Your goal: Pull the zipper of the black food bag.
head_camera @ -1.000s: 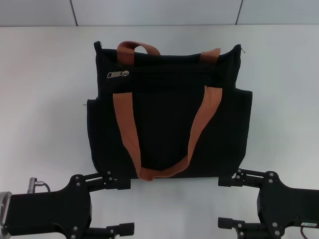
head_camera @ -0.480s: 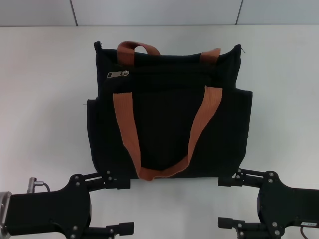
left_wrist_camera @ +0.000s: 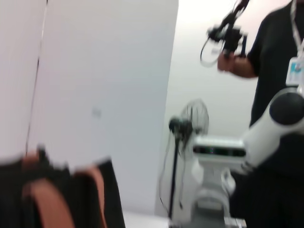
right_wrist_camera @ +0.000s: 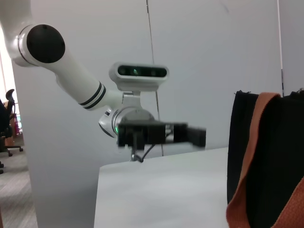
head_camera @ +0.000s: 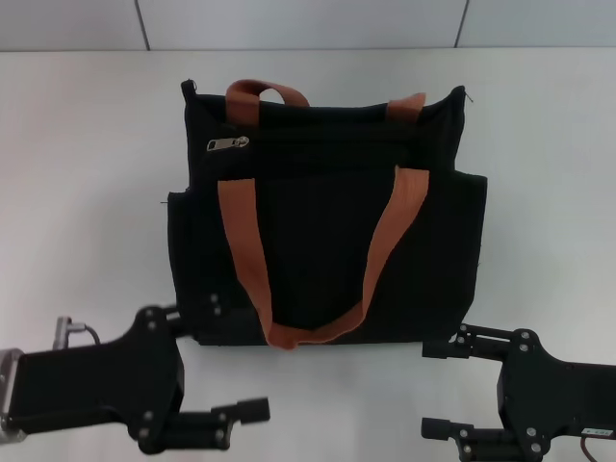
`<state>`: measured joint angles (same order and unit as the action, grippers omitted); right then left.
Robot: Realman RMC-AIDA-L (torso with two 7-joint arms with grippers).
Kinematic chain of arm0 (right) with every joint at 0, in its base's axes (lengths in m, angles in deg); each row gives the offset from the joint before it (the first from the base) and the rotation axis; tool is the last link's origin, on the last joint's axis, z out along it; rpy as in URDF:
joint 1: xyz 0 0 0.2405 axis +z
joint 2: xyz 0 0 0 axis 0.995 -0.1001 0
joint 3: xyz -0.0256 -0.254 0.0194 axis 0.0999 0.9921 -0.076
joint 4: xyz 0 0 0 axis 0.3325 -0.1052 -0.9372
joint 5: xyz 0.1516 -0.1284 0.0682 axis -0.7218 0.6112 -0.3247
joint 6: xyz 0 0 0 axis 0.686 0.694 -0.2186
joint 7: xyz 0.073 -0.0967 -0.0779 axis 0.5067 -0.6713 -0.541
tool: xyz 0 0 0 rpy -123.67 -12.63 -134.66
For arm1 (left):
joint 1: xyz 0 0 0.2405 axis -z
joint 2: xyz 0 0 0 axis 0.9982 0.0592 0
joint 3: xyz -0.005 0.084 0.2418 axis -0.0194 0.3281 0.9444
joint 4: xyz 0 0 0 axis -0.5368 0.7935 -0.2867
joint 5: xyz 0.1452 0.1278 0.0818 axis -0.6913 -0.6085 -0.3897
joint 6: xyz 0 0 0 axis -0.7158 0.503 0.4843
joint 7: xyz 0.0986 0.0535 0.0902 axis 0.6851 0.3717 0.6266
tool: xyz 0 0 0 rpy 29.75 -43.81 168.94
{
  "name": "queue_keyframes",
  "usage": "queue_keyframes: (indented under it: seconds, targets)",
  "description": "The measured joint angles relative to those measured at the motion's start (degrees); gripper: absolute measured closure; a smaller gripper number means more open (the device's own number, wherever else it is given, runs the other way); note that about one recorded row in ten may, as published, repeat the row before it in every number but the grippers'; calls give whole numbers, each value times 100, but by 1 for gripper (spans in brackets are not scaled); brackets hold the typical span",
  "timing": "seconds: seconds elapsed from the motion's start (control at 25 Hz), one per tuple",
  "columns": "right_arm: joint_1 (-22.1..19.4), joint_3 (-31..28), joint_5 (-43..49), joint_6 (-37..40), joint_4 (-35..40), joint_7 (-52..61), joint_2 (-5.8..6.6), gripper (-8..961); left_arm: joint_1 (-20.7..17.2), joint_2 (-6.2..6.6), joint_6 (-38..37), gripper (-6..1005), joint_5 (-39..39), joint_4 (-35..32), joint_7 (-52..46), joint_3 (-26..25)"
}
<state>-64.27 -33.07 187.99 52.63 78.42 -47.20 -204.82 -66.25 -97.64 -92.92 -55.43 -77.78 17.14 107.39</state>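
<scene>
Head view, left to right: the black left gripper (head_camera: 219, 371) hangs low near the bag's front left corner with fingers spread and empty, a large boxy black fabric food bag (head_camera: 327, 217) with orange-brown webbing handle straps (head_camera: 252, 265) lies mid-table (head_camera: 87, 183), and the black right gripper (head_camera: 445, 390) waits by the right corner, likewise released. This looks like the approach step: the small silver metal zipper pull (head_camera: 227, 143), near the bag's far left top edge, is untouched, so the next move calls for reaching across the bag, past the near strap, to pinch it.

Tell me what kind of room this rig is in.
Probably a robotics lab or data-collection room: a large black fabric tote bag lies on a plain white table, a pedestal fan stands behind, and a dark-shirted person wearing a badge holds up a camera rig.
</scene>
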Motion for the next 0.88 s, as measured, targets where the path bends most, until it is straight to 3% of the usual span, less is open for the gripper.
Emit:
queue_keyframes:
  seconds: [0.16, 0.2, 0.32, 0.4, 0.44, 0.48, 0.6, 0.68, 0.88]
  targets:
    - [-12, -9, -5, 3, 0, -3, 0, 216, 11, -58, -158, 189, 3, 4, 200, -277]
    - [-15, -9, -9, 4, 0, -3, 0, 216, 13, -113, -302, 189, 81, 48, 454, -691]
    - [-24, -9, -18, 8, 0, -4, 0, 216, 7, -123, -317, 189, 168, 67, 499, -781]
    - [-27, -8, -23, 18, 0, -5, 1, 216, -24, -148, -327, 189, 600, 141, 560, -903]
    - [-28, -10, -26, 21, 3, -5, 3, 216, -99, -146, -328, 189, 1537, 311, 524, -912]
    - [-28, -12, -29, 30, 9, -6, 5, 216, -146, -142, -324, 189, 1972, 371, 474, -917]
    - [-30, -17, -32, 50, 13, -6, 7, 216, -209, -108, -226, 189, 2646, 420, 334, -948]
    - [-29, -16, -34, 52, 10, -6, 9, 216, -202, -6, -25, 189, 2777, 399, 150, -982]
    - [-30, -15, -36, 61, 3, -6, 9, 216, -36, 470, 767, 189, 2289, 328, -458, -935]
